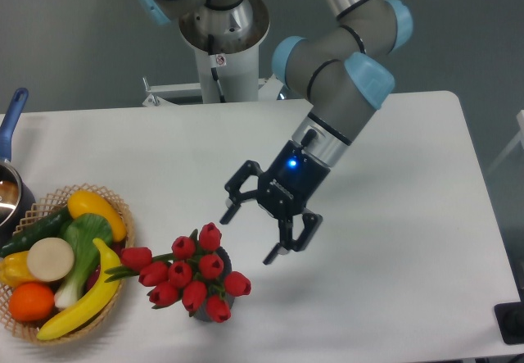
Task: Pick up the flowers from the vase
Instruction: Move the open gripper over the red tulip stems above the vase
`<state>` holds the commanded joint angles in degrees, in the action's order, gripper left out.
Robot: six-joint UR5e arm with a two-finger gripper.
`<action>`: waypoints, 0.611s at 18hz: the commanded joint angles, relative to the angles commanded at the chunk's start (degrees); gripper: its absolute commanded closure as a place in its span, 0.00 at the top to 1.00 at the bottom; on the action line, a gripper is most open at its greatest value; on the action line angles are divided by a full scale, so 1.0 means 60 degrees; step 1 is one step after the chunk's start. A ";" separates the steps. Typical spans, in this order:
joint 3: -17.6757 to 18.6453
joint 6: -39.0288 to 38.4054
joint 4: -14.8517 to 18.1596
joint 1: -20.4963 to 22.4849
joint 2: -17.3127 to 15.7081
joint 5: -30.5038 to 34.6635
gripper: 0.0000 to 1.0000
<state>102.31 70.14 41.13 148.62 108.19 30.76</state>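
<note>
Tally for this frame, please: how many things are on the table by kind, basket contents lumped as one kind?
Red tulip buds, the flowers: about 10
vase: 1, mostly hidden
wicker basket: 1
Plastic fruit and vegetables: about 7
pot: 1, cut off at left edge
Total: about 20

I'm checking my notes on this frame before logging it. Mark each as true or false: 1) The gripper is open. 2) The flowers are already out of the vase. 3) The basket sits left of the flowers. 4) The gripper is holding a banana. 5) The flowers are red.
1) True: the gripper has its fingers spread apart.
2) False: the flowers sit in the vase, which they mostly hide.
3) True: the basket lies at the table's left edge, left of the flowers.
4) False: the gripper is empty; the banana lies in the basket.
5) True: the buds are red, with green stems.
</note>
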 joint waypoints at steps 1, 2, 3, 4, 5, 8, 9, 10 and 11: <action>-0.0029 -0.0015 0.0000 -0.0058 0.0029 0.0000 1.00; -0.0059 -0.0073 0.0000 -0.0088 0.0073 0.0000 1.00; -0.0103 -0.0131 0.0000 -0.0117 0.0131 0.0000 1.00; -0.0175 -0.0146 0.0000 -0.0132 0.0291 0.0000 1.00; -0.0249 -0.0161 0.0000 -0.0190 0.0322 0.0000 1.00; -0.0468 -0.0482 0.0000 -0.0278 0.0542 0.0000 1.00; -0.0600 -0.0802 0.0000 -0.0423 0.0644 0.0000 1.00; -0.0746 -0.1212 0.0000 -0.0512 0.0674 0.0000 1.00; -0.0849 -0.1607 0.0000 -0.0556 0.0761 0.0000 1.00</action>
<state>97.21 60.49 41.13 145.29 112.76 30.76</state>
